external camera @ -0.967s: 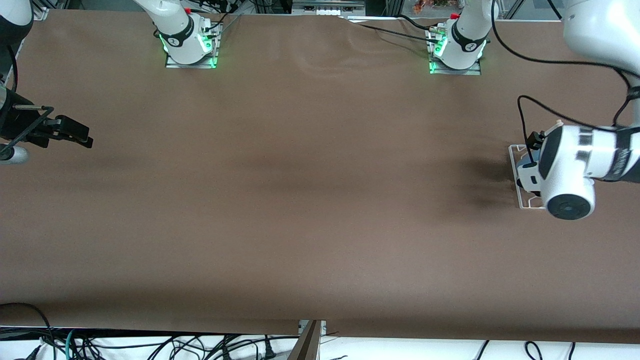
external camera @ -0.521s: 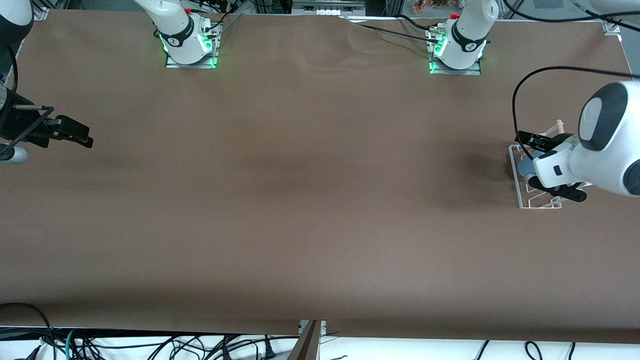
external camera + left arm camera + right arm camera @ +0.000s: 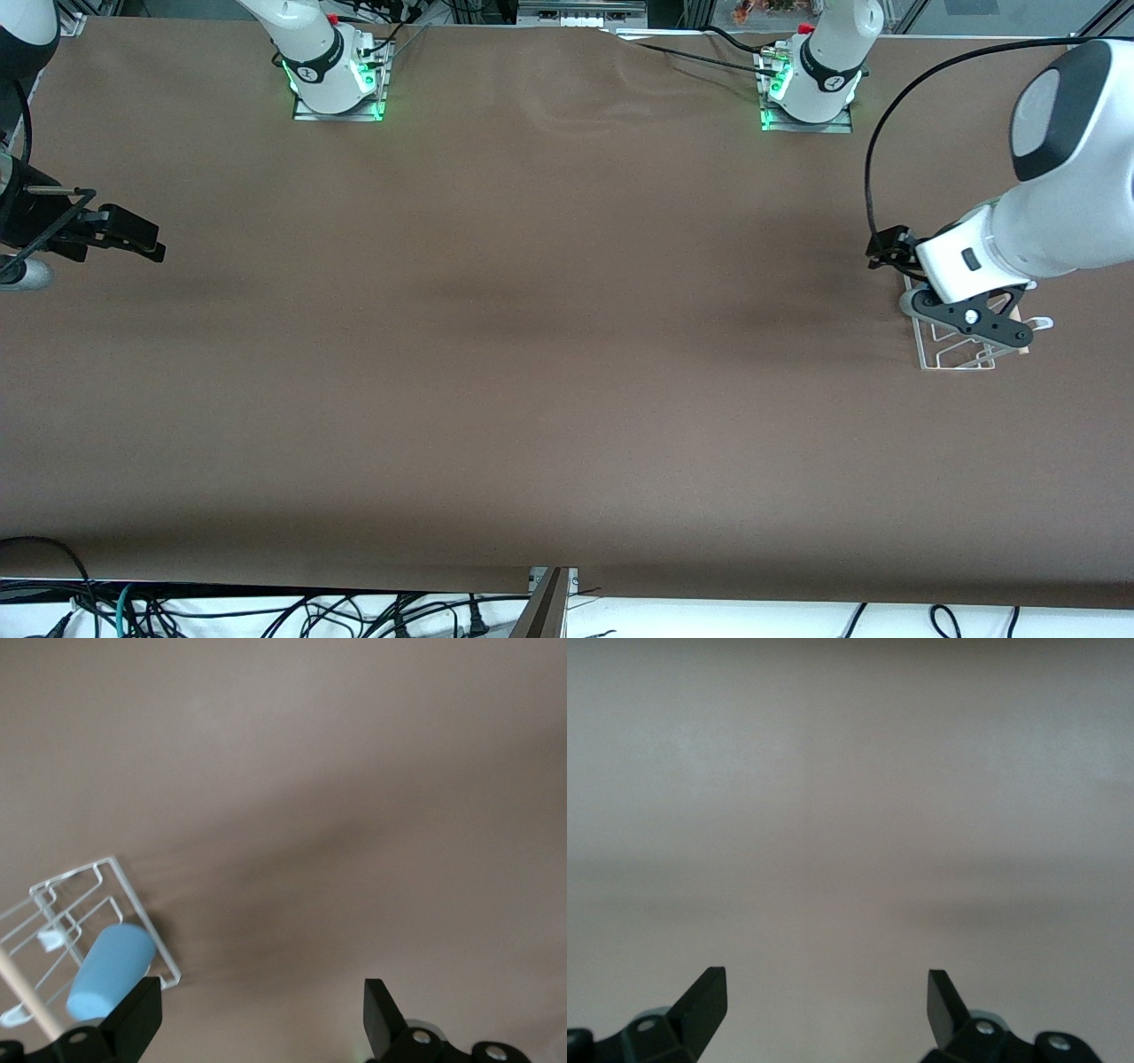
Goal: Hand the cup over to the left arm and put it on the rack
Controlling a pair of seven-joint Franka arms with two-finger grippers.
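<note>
Cup lies tilted on the white wire rack, its closed end pointing up and out, just beside the wooden stick of the rack. In the front view the rack stands at mid height of the frame, at the left arm's end of the table, and the wrist of the left arm covers the cup there.

The left gripper hangs over the rack with its two black fingers wide apart and nothing between them; one finger shows close to the cup in the wrist view, but we see no contact. The right gripper waits over the right arm's end of the table, at mid height of the front frame, also spread apart and empty.

We judge that the cup is light, stiff and smooth, so it may slip in hard fingers and may roll or slide on the thin wires if it is bumped. If we must take it again, we would close across the middle of its side wall, where it is about as wide as the opening, and not at the rim. To us the placing does not look done yet.
</note>
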